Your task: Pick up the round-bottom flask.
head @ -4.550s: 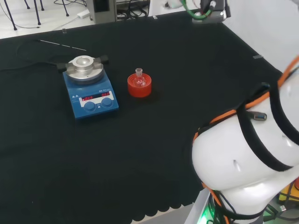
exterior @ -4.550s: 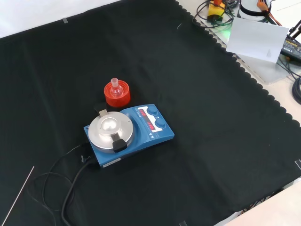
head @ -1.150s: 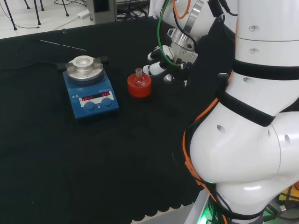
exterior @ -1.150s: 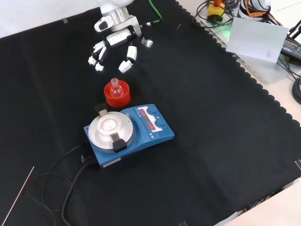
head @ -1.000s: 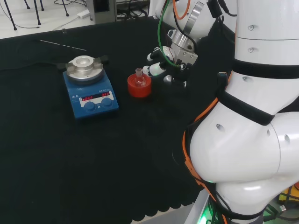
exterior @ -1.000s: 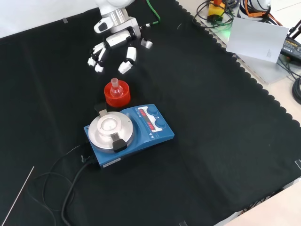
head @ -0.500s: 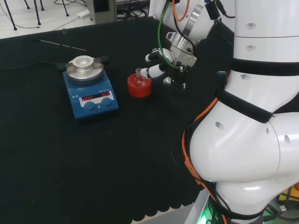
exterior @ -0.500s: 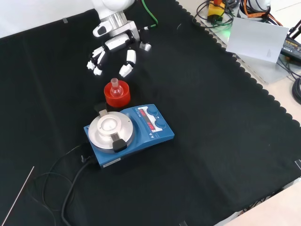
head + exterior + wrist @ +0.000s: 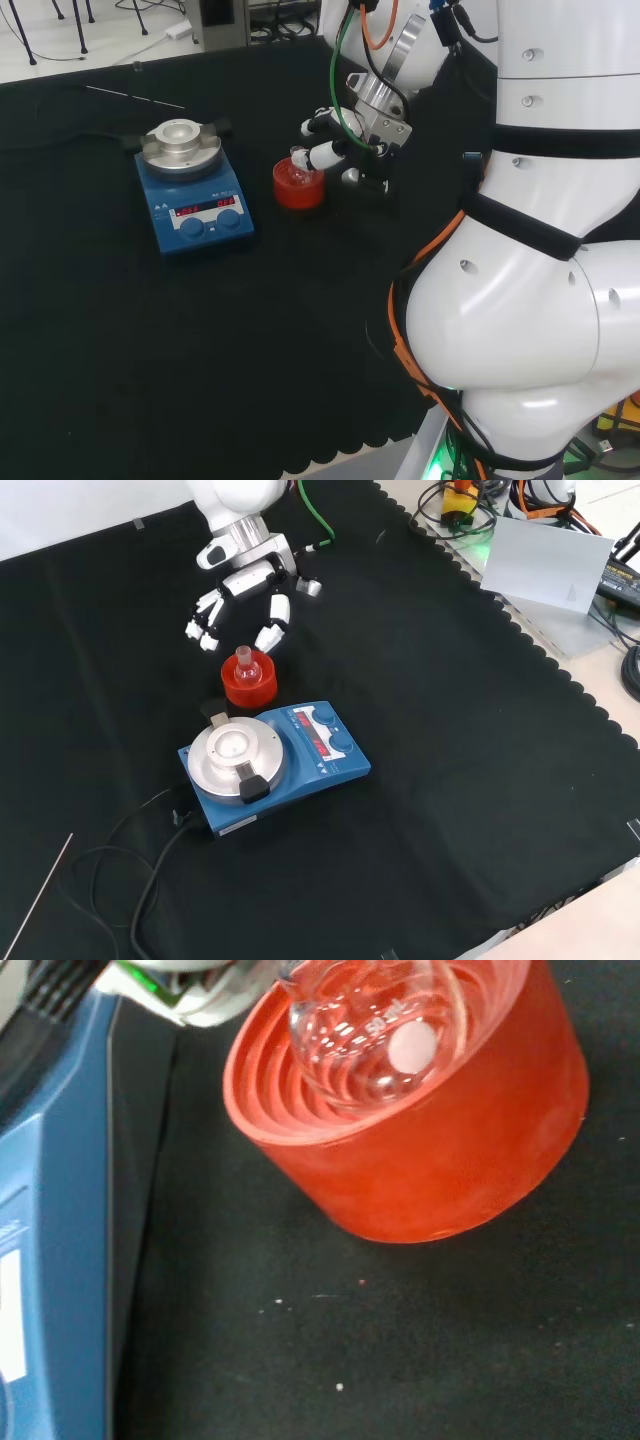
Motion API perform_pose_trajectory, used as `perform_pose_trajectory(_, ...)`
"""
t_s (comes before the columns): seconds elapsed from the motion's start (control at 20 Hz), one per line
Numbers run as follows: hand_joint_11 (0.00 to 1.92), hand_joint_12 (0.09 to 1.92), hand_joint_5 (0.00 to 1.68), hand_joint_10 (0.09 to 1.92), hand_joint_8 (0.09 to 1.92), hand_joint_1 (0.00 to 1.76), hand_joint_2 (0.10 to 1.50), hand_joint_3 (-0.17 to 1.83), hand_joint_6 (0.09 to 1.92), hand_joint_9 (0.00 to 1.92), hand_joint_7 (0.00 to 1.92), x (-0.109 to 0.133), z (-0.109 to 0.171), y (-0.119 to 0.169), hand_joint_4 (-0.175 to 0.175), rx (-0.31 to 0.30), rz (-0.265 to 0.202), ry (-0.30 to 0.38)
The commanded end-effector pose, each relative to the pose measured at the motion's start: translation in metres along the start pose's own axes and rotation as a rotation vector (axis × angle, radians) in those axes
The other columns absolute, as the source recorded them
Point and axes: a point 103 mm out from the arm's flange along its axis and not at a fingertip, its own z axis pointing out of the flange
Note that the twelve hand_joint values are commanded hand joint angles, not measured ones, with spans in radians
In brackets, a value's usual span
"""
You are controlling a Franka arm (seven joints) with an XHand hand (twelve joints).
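Note:
A small clear round-bottom flask (image 9: 243, 664) sits upright in a red ribbed ring stand (image 9: 250, 685) near the middle of the black cloth. In the head view the flask (image 9: 296, 166) and stand (image 9: 299, 188) lie just left of the hand (image 9: 336, 143). The black and white hand (image 9: 246, 588) hovers just beyond the flask in the front view, open, with fingers spread to either side of the neck and nothing held. Up close in the wrist view are the flask's bulb (image 9: 366, 1022) and the stand (image 9: 450, 1150), with a blurred white part of the hand (image 9: 190, 985) beside them.
A blue stirrer plate (image 9: 272, 758) with a round metal top stands right next to the stand, its black cable trailing across the cloth (image 9: 150, 875). A thin rod (image 9: 132, 97) lies far off. The arm's white links (image 9: 530, 300) rise at the head view's right.
The hand came into view and has moved down and closer to the flask, fingers still spread. Flask, stand and stirrer plate have not moved.

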Motion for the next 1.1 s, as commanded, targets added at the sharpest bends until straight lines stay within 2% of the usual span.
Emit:
perform_pose_trajectory(0.05, 0.00, 0.96, 0.55, 0.55, 0.43, 0.89, 0.58, 0.67, 0.09, 0.15, 0.06, -0.004, -0.001, 0.002, 0.004, -0.008, -0.015, 0.014)
perform_pose_trajectory(0.15, 0.00, 0.96, 0.55, 0.55, 0.43, 0.89, 0.58, 0.67, 0.09, 0.15, 0.06, -0.003, 0.001, 0.002, 0.004, -0.023, -0.006, -0.006)
perform_pose_trajectory(0.6, 0.00, 0.97, 0.56, 0.56, 0.43, 0.89, 0.58, 0.67, 0.09, 0.15, 0.06, -0.003, 0.012, 0.004, 0.004, -0.049, 0.004, -0.002)
perform_pose_trajectory(0.65, 0.00, 0.97, 0.56, 0.56, 0.43, 0.89, 0.58, 0.67, 0.09, 0.15, 0.06, -0.003, 0.011, 0.004, 0.004, -0.039, -0.019, 0.030)
perform_pose_trajectory(0.8, 0.00, 0.97, 0.56, 0.56, 0.42, 0.90, 0.57, 0.67, 0.09, 0.15, 0.06, -0.003, 0.011, 0.004, 0.004, -0.040, -0.037, 0.049)
perform_pose_trajectory(1.0, 0.00, 0.97, 0.56, 0.56, 0.42, 0.90, 0.57, 0.67, 0.09, 0.16, 0.06, -0.002, 0.014, 0.004, 0.004, -0.066, -0.016, -0.010)
perform_pose_trajectory(1.1, 0.00, 0.97, 0.57, 0.56, 0.42, 0.90, 0.58, 0.67, 0.09, 0.16, 0.07, 0.001, 0.017, 0.005, 0.004, -0.072, -0.003, -0.017)
